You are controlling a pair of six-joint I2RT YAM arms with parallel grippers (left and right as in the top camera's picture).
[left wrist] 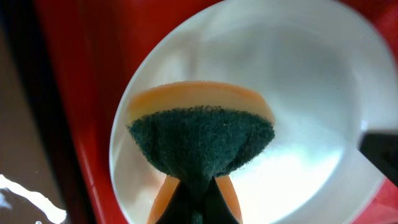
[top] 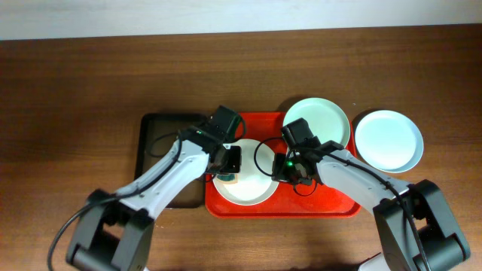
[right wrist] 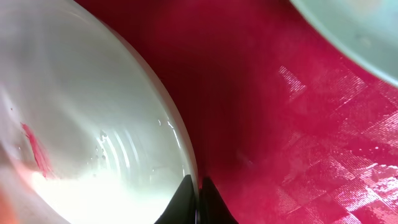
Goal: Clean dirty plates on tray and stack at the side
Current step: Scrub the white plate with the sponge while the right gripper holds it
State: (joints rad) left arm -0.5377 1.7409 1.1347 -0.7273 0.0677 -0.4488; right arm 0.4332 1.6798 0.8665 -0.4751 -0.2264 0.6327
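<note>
Resting on the left part of the red tray is a white plate, the one being cleaned. A thin red smear is seen on its inner face in the right wrist view, so it is judged not yet wiped clean. Just above its left side a sponge, dark green scouring face up and orange beneath, is gripped in the clenched left jaws. Whether the sponge is touching the plate cannot be told. The plate's right rim appears to be pinched by the right jaws, which are closed to a thin line at its edge, probably to steady it.

A mint plate lies at the tray's far right corner, overhanging the rim. No mark can be made out on it from above, though a small one could be missed. A pale blue plate is set on the counter just right of the tray, alone and unmarked, and is judged to be finished. About a third of the task seems done, with one plate under way, one perhaps still to wipe, and the stacking left. A black tray lies against the red tray's left side. Its contents are largely hidden by the left arm.
</note>
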